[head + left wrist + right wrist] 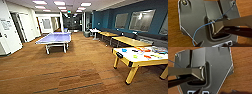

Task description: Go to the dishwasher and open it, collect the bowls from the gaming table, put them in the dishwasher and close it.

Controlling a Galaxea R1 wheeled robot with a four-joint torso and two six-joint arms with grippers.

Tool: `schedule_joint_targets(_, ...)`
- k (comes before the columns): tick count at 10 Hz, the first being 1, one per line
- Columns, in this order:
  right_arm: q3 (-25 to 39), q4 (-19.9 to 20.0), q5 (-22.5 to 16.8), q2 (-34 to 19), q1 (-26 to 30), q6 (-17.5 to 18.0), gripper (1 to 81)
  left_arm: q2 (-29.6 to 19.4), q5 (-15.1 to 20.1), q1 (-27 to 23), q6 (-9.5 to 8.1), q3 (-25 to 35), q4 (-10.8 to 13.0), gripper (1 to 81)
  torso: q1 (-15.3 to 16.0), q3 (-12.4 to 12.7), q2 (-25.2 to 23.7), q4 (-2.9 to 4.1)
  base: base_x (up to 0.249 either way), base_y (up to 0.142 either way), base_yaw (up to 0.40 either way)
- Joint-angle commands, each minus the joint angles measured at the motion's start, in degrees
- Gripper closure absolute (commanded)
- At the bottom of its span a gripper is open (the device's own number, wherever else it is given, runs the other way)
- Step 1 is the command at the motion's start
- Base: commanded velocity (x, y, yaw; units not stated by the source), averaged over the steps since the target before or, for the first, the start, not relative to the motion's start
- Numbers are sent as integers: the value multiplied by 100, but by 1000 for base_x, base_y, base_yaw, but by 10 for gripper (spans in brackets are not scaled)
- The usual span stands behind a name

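A: Grippers? Wrist views give dark plate over brown carpet (pixel 243 72); finger state: cannot tell.
B: Gaming table (pixel 130 58), yellow-rimmed, stands right, small coloured items on top. Blue ping-pong table (pixel 55 38) left, well apart

— What stands on the brown carpet (pixel 82 67)?

— At the right, the gaming table (pixel 130 58), white-topped with a yellow rim and yellow legs. Small coloured things lie on it: a blue one (pixel 124 50) near its left end, a yellowish one (pixel 135 56) toward the front edge, and red-orange ones (pixel 143 49) along the back edge. Whether they are bowls cannot be told.

— And beyond it?

— Wooden-topped tables (pixel 130 40) run along the blue wall, and a blue table-tennis table (pixel 55 38) stands well apart at the left.
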Motion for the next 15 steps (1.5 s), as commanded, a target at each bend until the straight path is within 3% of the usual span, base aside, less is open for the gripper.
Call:
schedule_joint_targets(1,-40,-3,-325,-14,243,33,10,8,272,-237,20,-1,-5,10,1,0,0,0,0,0,-393)
schedule_joint_targets(15,4,-11,-325,3,313,-11,10,-62,228,-307,-16,7,-14,10,1,0,0,0,0,0,-375)
